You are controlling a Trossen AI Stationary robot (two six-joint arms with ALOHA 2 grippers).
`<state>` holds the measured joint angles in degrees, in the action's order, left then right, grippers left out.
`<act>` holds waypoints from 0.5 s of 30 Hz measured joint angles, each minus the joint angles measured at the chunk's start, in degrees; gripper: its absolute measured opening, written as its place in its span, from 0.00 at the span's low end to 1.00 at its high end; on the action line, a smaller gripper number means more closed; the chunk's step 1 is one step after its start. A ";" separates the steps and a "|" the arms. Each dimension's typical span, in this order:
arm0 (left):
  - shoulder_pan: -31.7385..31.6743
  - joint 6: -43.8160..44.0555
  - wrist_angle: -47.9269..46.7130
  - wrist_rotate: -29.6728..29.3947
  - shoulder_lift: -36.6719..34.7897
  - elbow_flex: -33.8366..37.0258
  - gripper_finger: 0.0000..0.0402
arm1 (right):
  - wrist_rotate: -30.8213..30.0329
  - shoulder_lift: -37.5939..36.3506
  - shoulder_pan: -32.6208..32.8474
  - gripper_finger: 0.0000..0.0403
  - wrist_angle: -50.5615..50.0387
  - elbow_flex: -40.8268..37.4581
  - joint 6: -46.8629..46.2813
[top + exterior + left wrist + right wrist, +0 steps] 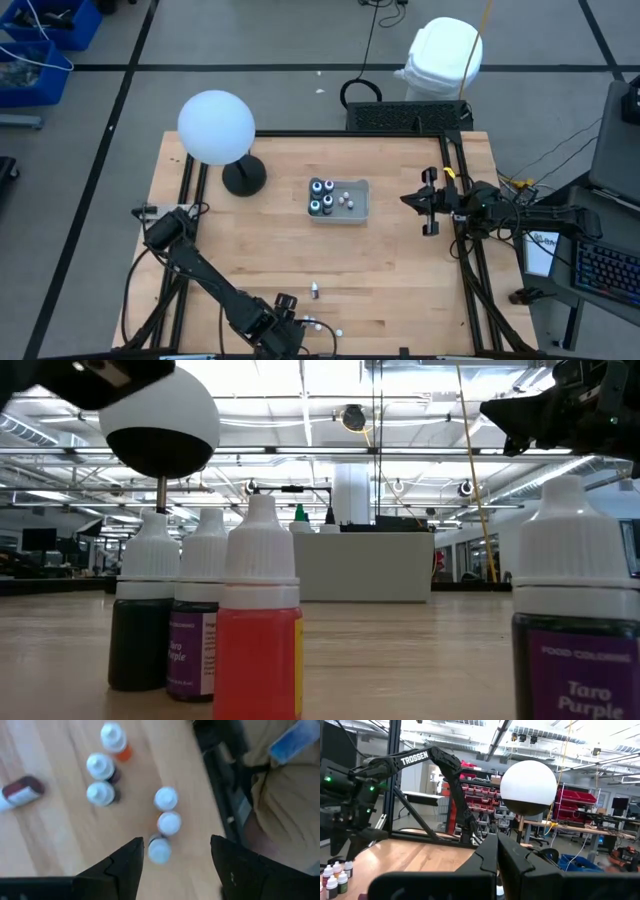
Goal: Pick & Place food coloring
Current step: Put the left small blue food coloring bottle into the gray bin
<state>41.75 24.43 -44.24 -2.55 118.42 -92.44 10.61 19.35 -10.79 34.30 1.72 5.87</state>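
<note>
Left pincer [172,862] spread wide above small white-capped food-colouring bottles [165,822] at the near edge of the pale wooden bench [260,250].

Its two dark fingers stand well apart with nothing between them, hanging over a close row of three upright vials; three more [102,767] stand near, one of them orange, and a dark red one [22,792] lies on its side. More vials sit in the grey rectangular tray [338,201] mid-bench, beside the white globe lamp [216,127]. The right pincer [497,855] waits, pressed together and empty, at the bench's right edge.
</note>
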 joint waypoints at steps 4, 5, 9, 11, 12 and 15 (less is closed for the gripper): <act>-0.06 -0.16 -0.17 -0.28 0.99 0.00 0.58 | 0.00 0.04 -0.01 0.00 -0.27 0.00 0.00; -0.06 -0.09 -0.25 -0.26 1.26 0.00 0.58 | 0.00 0.04 -0.01 0.00 -0.25 0.00 0.00; -0.34 -0.07 -0.71 -0.26 2.15 -0.02 0.58 | -0.02 0.11 0.01 0.00 -0.26 0.00 -0.02; -0.37 -0.16 -1.74 -0.24 2.52 0.02 0.58 | -0.01 0.13 0.00 0.00 -0.23 0.00 -0.07; -0.38 -0.10 -2.03 -0.17 2.52 0.04 0.58 | 0.00 0.13 0.00 0.00 -0.22 0.00 -0.04; -0.58 0.04 -1.78 -0.64 2.37 0.02 0.58 | 0.00 0.17 0.01 0.00 -0.23 0.00 -0.04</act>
<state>41.17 24.47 -46.02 -3.19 120.79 -92.42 10.61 19.53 -10.79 34.06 1.72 5.82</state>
